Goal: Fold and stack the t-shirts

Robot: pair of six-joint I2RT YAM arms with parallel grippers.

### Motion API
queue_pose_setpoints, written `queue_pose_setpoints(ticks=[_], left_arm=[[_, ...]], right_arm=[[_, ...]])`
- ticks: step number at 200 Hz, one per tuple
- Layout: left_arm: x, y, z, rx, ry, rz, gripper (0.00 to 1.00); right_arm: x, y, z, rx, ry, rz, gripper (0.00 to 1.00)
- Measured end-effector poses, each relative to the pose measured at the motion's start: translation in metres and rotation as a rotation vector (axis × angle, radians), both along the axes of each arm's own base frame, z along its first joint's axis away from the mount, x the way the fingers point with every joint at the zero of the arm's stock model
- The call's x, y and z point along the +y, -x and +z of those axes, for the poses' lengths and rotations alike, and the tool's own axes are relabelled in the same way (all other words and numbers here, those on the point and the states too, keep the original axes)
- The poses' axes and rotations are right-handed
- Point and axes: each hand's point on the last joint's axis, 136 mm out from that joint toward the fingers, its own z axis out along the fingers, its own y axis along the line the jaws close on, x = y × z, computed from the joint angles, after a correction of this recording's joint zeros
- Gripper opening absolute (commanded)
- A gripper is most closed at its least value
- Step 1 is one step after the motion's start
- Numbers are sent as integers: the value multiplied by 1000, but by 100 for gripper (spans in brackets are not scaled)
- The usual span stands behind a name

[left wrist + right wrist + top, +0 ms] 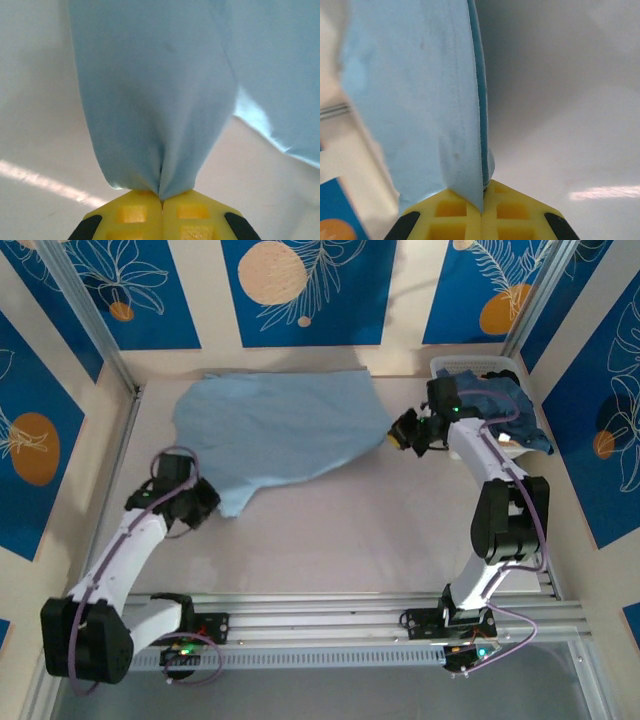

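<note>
The soft light blue cotton t-shirt [280, 430] lies spread across the far half of the pale grey table [350, 530], wide and a little rumpled, with one corner trailing toward the near left. The left gripper [203, 504] is right on that trailing corner. In the left wrist view its yellow fingers [132, 212] are pressed fully together, with a bunched pinch of blue cloth caught between the tips and the fabric fanning away from them. Over on the other side, the right gripper [402, 432] sits at the shirt's right edge, and the right wrist view tells the same story: jaws closed tight on a hemmed edge of the cloth, stitching plain to see, the fabric running away from the fingertips. In the far right corner, behind the right arm, the white plastic mesh basket [450, 365] holds a heap of darker dusty blue t-shirts [505, 405] — off to the right of the spread one.
</note>
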Motion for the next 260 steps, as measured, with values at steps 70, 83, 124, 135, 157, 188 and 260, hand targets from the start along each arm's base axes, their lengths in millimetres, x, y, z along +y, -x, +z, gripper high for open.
queue_pose_setpoints(ticks=[70, 83, 124, 135, 157, 188, 260], left_arm=[[-27, 26, -51, 185, 29, -21, 0], [-26, 28, -52, 198, 29, -8, 0], [-17, 42, -45, 228, 7, 43, 0], [-16, 44, -39, 214, 12, 54, 0], [-14, 50, -31, 198, 17, 71, 0], [-9, 63, -26, 204, 22, 105, 0], [7, 84, -17, 252, -38, 155, 0]], right_arm=[[-43, 57, -64, 255, 263, -84, 0], [-49, 73, -67, 289, 306, -95, 0], [-59, 120, -56, 323, 388, -120, 0], [-61, 130, -54, 323, 397, -124, 0], [-64, 148, -62, 362, 413, -123, 0], [-66, 166, -83, 448, 429, -106, 0], [-71, 162, -78, 439, 458, -102, 0]])
